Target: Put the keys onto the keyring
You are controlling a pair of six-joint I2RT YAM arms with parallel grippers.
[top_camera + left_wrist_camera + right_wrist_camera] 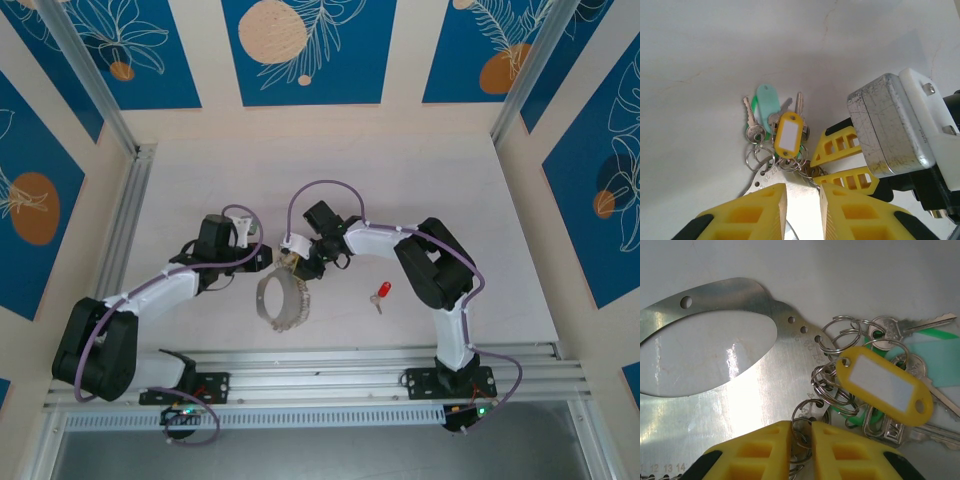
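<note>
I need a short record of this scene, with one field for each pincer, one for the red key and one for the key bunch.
left pincer: at the grey metal band with punched holes; the band lies below its fingers, not held
right pincer: shut on a small silver split ring
small key with red plastic head: lying alone on the pale table, on the right arm's side, not held
bunch: silver keys and a yellow plastic tag, at the band's end
</note>
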